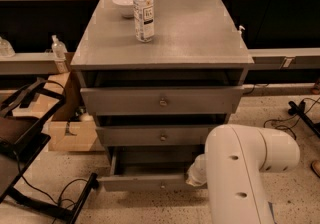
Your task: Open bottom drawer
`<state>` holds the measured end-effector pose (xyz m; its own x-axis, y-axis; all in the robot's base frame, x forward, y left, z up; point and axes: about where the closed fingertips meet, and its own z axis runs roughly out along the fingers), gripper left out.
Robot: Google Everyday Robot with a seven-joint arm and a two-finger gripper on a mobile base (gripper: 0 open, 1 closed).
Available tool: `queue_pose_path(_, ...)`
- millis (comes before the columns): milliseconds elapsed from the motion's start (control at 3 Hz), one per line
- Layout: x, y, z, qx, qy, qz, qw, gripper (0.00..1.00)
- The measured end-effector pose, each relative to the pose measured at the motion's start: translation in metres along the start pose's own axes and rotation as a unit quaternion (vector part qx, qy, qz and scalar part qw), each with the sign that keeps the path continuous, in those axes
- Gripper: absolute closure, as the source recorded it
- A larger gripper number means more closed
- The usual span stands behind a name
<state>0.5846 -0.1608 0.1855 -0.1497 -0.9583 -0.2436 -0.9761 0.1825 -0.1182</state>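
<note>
Bottle (pixel 144 10) and bowl (pixel 123 4) sit on the cabinet (pixel 200 33) top. My arm (pixel 245 168) hides the bottom drawer's (pixel 145 182) right end; the gripper (pixel 196 172) is there, and I cannot tell its state.

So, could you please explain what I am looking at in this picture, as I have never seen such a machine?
There is only one camera view. It looks down at the front of a grey cabinet, and where the camera is mounted is not recorded. The big white shape at the lower right is the robot's single arm. Its hand is largely hidden behind the arm, low down by the right end of the bottom drawer, so I cannot say whether it is gripping anything. That drawer, the lowest of three, is pulled out with its inside showing. On the cabinet's top stand a clear water bottle and, just behind it, a white bowl.
</note>
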Motion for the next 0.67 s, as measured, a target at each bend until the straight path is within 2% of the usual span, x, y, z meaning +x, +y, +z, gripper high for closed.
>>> queue_pose_path(667, -0.0003, -0.0001, -0.0013, 0.000, 0.000, 0.000, 1.0000, 1.00)
